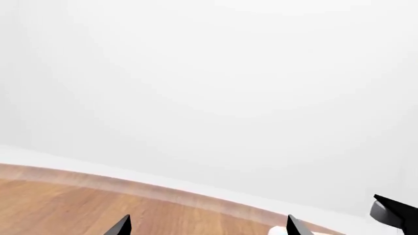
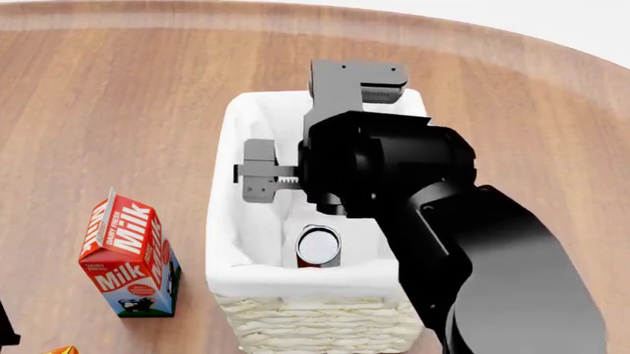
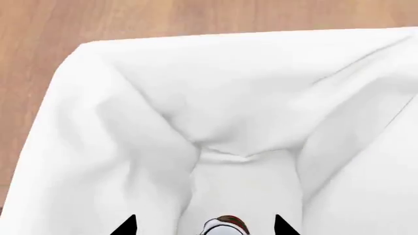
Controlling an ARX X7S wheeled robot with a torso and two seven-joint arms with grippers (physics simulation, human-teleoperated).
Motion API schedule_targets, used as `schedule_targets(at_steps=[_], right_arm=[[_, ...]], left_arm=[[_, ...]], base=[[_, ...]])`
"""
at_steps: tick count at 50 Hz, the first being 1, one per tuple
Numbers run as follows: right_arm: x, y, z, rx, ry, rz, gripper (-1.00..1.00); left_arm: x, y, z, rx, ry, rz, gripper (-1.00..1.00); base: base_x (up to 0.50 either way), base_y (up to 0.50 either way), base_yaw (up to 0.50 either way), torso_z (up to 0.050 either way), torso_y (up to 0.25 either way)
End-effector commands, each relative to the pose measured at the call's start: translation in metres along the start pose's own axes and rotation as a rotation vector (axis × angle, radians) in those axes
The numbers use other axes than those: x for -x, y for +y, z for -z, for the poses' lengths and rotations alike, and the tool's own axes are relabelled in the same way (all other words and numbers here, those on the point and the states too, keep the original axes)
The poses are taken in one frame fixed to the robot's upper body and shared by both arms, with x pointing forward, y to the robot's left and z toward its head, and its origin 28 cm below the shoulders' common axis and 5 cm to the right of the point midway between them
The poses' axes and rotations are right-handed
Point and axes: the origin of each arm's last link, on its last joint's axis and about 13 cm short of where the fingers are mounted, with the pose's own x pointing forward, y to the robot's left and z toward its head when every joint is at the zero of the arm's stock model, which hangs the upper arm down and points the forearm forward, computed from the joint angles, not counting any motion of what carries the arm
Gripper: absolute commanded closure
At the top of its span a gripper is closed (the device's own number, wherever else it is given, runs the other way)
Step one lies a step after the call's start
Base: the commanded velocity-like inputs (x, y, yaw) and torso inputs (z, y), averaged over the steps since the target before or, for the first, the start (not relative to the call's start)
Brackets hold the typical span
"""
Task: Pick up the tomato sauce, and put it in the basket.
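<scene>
from my head camera, the tomato sauce (image 2: pixel 318 247) stands upright inside the basket (image 2: pixel 315 321), on the white lining near the front wall, silver top up. my right arm reaches over the basket, and its bulk hides my right gripper's tips here. a milk carton (image 2: pixel 129 258) stands on the table (image 2: pixel 108 110) just beside the basket, on my left.

from my right wrist, my right gripper (image 3: pixel 205 226) looks down into the lining: the two tips stand well apart, with the can's silver top (image 3: pixel 222 228) showing between them at the frame edge. i cannot see either tip touching it, so i judge the can let go.

from my left wrist, my left gripper (image 1: pixel 209 226) is spread wide with nothing between its tips, over the wood away from the basket.

i judge the placing done; what is left is lifting my right arm clear.
</scene>
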Motion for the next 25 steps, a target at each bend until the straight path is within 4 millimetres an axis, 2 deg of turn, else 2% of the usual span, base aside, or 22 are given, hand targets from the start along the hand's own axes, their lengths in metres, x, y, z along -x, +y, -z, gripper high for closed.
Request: schedule_targets(at_steps=[1,11,14,21,22,23,25], right_arm=[[0.02,0.005,-0.028,0.028,-0.081,-0.017,-1.0],[0.032,0.011,-0.046,0.012,-0.188,-0.079,-1.0],[0.035,0.012,-0.055,0.005,-0.267,-0.093,-1.0],[0.056,0.011,-0.036,0.094,-0.388,-0.015,-1.0],[0.06,0.012,-0.03,0.191,-0.423,-0.001,-1.0],[0.063,0.012,-0.027,0.212,-0.45,0.011,-1.0],[0.068,0.013,-0.021,0.201,-0.49,0.031,-1.0]], left_arm=[[0.001,-0.002,-0.003,0.0,-0.002,0.006,-1.0],[0.002,-0.002,-0.007,0.005,-0.011,0.007,-1.0],[0.002,-0.002,-0.007,0.007,-0.012,0.008,-1.0],[0.002,-0.003,-0.004,0.0,-0.001,0.022,-1.0],[0.002,-0.004,-0.002,-0.004,0.009,0.032,-1.0],[0.002,-0.004,-0.002,-0.004,0.007,0.032,-1.0],[0.002,-0.004,-0.003,-0.003,0.006,0.033,-1.0]], base=[[0.0,0.0,0.0,0.0,0.0],[0.0,0.0,0.0,0.0,0.0],[0.0,0.0,0.0,0.0,0.0],[0.0,0.0,0.0,0.0,0.0],[0.0,0.0,0.0,0.0,0.0],[0.0,0.0,0.0,0.0,0.0],[0.0,0.0,0.0,0.0,0.0]])
